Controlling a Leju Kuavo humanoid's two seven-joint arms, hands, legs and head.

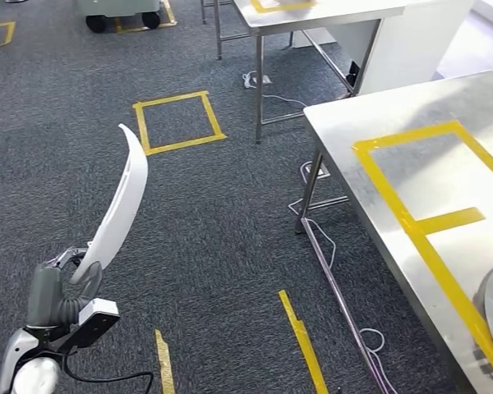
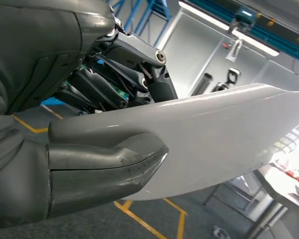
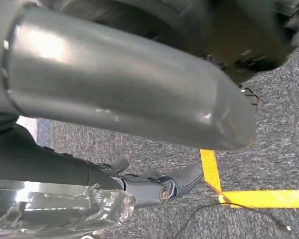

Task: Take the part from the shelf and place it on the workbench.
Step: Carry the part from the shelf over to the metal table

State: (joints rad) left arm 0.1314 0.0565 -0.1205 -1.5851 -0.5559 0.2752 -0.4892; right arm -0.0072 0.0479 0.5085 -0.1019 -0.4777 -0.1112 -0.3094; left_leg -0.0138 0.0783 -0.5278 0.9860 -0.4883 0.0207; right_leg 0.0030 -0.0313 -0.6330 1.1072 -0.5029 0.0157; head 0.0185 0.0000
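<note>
From the head view the left robot hand (image 1: pixel 62 287) grips the lower end of a curved white part (image 1: pixel 118 205) over the carpet, well left of the steel tabletop (image 1: pixel 380 131) (yellow tape marks its surface). The left wrist view shows the thumb (image 2: pixel 106 167) pressed on the part's face, dark fingers (image 2: pixel 114 84) behind. The right wrist view has the right robot hand (image 3: pixel 140 104) above the carpet; whether it is open or closed I cannot tell.

Dark grey carpet (image 1: pixel 219 213) covers the floor, and ahead of the left hand (image 1: pixel 61 291) a yellow tape square (image 1: pixel 177 121) is marked on it, with shorter yellow strips (image 1: pixel 303 341) just to that hand's right. Well off to the hand's right stands a steel workbench (image 1: pixel 380 123) with yellow tape lines (image 1: pixel 412 222) on its top, cables (image 1: pixel 321 234) trailing on the carpet under its legs. Beyond it, farther from the hand, stands a second metal table (image 1: pixel 306 16).
</note>
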